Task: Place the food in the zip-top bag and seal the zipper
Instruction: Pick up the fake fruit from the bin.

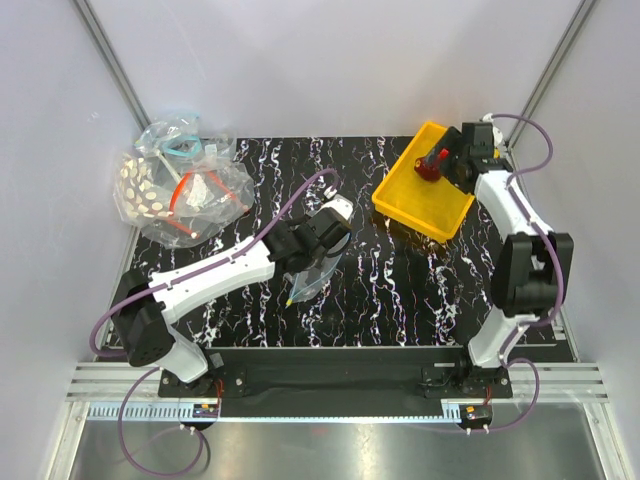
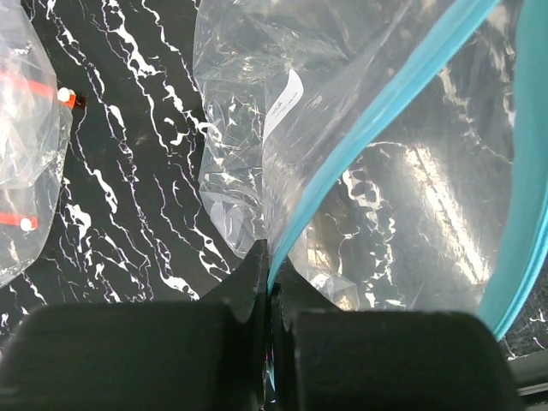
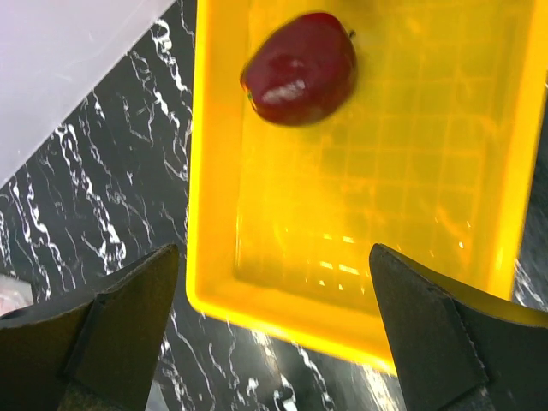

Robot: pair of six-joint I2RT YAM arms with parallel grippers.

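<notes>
Dark red fruit (image 3: 300,67) in yellow tray (image 3: 210,188), close to one wall. Right gripper (image 3: 274,257) over tray, jaws spread wide, grasping nothing. Zip-top bag (image 2: 385,197) mid-table on black marbled tabletop (image 1: 400,290), teal zipper (image 2: 377,128) pinched in clenched left gripper (image 2: 268,270). Heap of other clear bags (image 1: 180,185) at far left corner

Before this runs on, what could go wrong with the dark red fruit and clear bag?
The left gripper pinches only the teal-blue zipper strip of the thin clear plastic bag; it could slip. The round dark red fruit sits by the yellow tray's wall; the open right gripper might set it rolling.
</notes>
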